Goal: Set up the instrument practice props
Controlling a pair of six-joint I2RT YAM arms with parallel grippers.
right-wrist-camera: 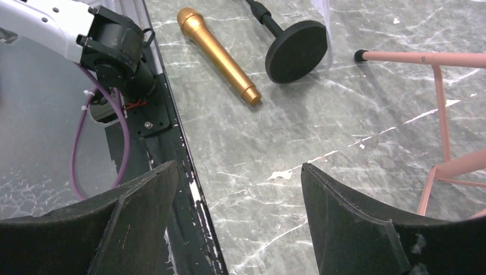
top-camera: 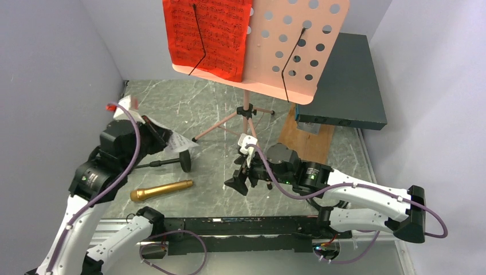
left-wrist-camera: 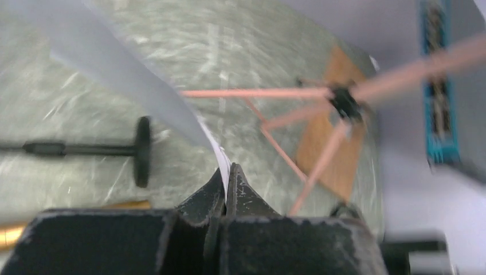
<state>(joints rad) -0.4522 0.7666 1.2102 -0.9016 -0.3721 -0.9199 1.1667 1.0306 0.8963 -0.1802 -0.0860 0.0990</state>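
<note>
The pink music stand (top-camera: 286,51) stands on its tripod at the back, with a red music sheet (top-camera: 206,37) on its left half. My left gripper (top-camera: 159,136) is shut on the edge of a white music sheet (top-camera: 182,141). In the left wrist view the paper (left-wrist-camera: 220,154) is pinched between the closed fingertips (left-wrist-camera: 240,186). The black mic stand (top-camera: 184,161) lies on its side, and its round base (right-wrist-camera: 295,50) faces right. The gold microphone (top-camera: 162,190) lies flat near the front left. My right gripper (top-camera: 243,182) hangs open over the table, holding nothing.
A dark teal box (top-camera: 344,80) rests on a wooden board (top-camera: 306,140) at the back right. The pink tripod legs (top-camera: 229,120) spread across the middle of the marble table (top-camera: 189,103). A black rail (top-camera: 246,226) runs along the near edge, and grey walls close in both sides.
</note>
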